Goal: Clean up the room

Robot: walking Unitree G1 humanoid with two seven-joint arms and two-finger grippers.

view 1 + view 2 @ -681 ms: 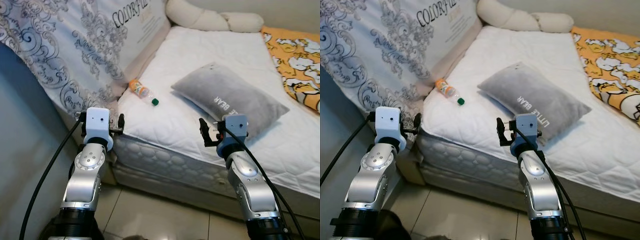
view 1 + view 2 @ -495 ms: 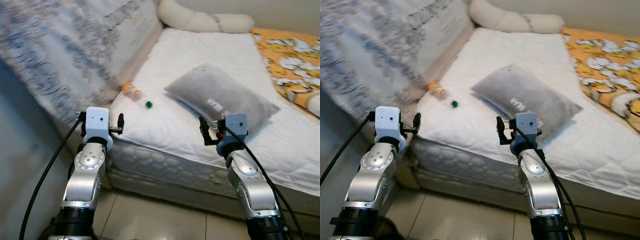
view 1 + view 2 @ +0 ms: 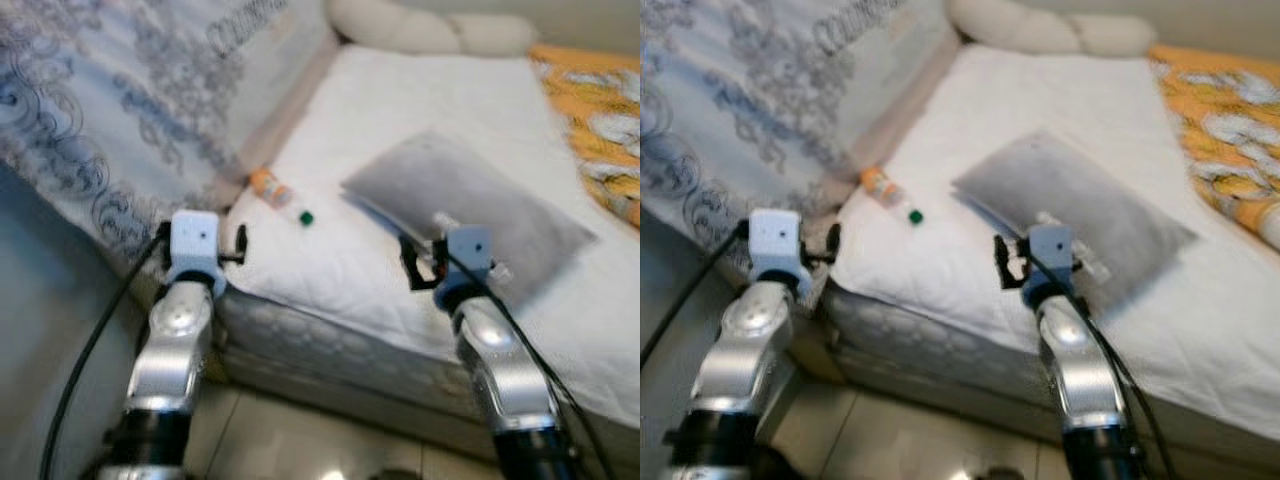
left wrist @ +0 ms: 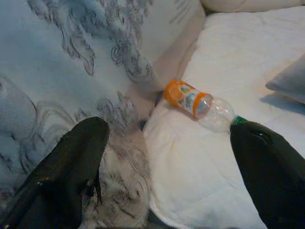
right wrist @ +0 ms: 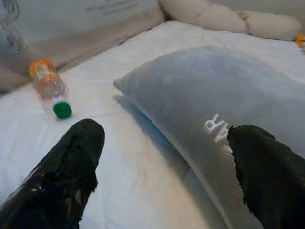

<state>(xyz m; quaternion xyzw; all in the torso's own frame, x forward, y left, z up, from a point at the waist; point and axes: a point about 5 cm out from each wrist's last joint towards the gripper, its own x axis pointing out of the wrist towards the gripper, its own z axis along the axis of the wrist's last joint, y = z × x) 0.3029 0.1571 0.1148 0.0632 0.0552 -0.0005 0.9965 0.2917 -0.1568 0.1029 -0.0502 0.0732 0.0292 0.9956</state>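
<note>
An empty plastic bottle (image 3: 281, 196) with an orange label and green cap lies on the white mattress (image 3: 400, 130) near its left edge, seen close as the bottle (image 4: 200, 104) and the bottle (image 5: 48, 87). A grey pillow (image 3: 470, 205) lies to its right, the pillow (image 5: 224, 100) just ahead of the right fingers. My left gripper (image 4: 171, 171) is open, held short of the bed corner. My right gripper (image 5: 167, 176) is open over the mattress's front edge.
A large patterned blue-white cushion (image 3: 130, 90) leans along the bed's left side. A cream bolster (image 3: 420, 30) lies at the head and an orange printed blanket (image 3: 605, 110) on the right. Tiled floor (image 3: 300, 440) lies in front of the bed.
The head camera has shifted and the picture is blurred. Both arms have shifted level and are still moving before the bed, and the bottle and pillow lie where they were.
</note>
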